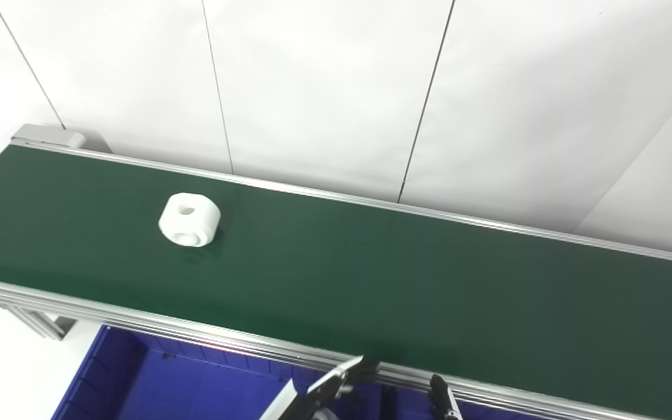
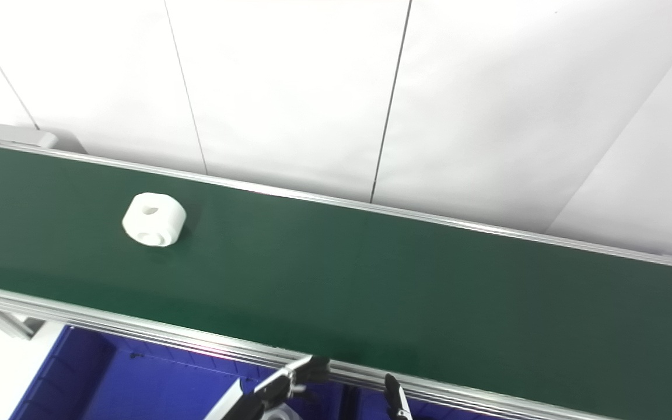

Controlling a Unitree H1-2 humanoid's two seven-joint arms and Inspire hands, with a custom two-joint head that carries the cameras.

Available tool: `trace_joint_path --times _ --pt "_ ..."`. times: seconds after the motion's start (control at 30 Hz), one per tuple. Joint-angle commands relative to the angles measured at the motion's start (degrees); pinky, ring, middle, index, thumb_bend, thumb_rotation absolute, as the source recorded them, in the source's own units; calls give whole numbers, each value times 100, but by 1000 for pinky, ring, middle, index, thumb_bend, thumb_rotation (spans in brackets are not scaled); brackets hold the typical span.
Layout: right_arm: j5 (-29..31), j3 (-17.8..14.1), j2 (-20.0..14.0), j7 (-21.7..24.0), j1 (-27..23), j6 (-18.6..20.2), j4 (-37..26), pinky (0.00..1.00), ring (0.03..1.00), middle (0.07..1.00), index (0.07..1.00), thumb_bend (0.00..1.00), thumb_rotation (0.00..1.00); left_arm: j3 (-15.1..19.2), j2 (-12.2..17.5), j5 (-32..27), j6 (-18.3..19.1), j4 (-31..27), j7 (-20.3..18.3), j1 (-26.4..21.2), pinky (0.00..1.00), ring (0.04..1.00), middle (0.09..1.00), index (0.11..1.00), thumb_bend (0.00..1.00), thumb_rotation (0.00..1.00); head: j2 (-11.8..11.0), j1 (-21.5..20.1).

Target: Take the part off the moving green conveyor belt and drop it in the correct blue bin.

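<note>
A white part (image 1: 189, 219), a short rounded block with a hole in its top face and a ring-shaped boss on its side, is seen lying on the green conveyor belt (image 1: 371, 274) toward the left end, roughly midway between the two aluminium rails. A blue bin (image 1: 155, 379) is placed below the near rail at lower left; its contents cannot be made out. Only dark fingertips (image 1: 359, 367) of one hand (image 1: 336, 385) are visible at the bottom edge, just at the near rail, well apart from the part; nothing is held there, and the hand is spread open, but which arm it belongs to cannot be told. The step is judged to be waiting and approach, with no grasp yet made. A timed reach over the rail to meet the part is called for next.
</note>
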Motion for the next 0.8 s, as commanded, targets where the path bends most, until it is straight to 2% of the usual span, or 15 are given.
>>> trace_joint_path --times 0.0,0.13,0.27,0.37,0.43,0.57,0.63,0.77 --pt "43 12 -33 -62 -11 -325 -97 994 996 1000 1000 855 967 72 9 -112 -201 -410 -59 -118 719 820 847 876 889 549 7 60" --pt "99 39 -71 -77 -64 -324 -48 999 1000 1000 1000 823 962 519 111 -138 273 -1121 -409 -489 702 819 841 862 982 459 -30 110" --pt "75 14 -35 -121 -83 -323 26 997 1000 1000 998 847 970 1218 194 253 534 -1410 -577 -1060 715 836 863 861 1000 486 -84 105" --pt "70 5 -13 -134 -89 -325 44 1000 1000 1000 996 866 973 1524 274 419 682 -1438 -723 -1383 738 853 881 880 1000 510 -82 109" --pt "78 3 -9 -123 -98 -322 62 1000 1000 1000 998 869 979 1745 321 885 689 -1336 -728 -1720 738 854 883 878 981 545 -91 127" --pt "83 17 3 -124 -141 -322 135 994 995 1000 1000 856 988 1981 482 1555 808 -1200 -911 -2288 803 893 916 909 913 586 -112 135" --pt "88 23 20 -114 -154 -321 157 985 988 1000 1000 852 990 2081 620 1878 918 -1151 -1076 -2575 822 905 929 929 895 548 -118 119" --pt "34 39 58 -132 -185 -321 192 960 971 1000 1000 844 993 2209 953 2329 1074 -994 -1392 -3108 854 901 924 941 930 453 -128 112"
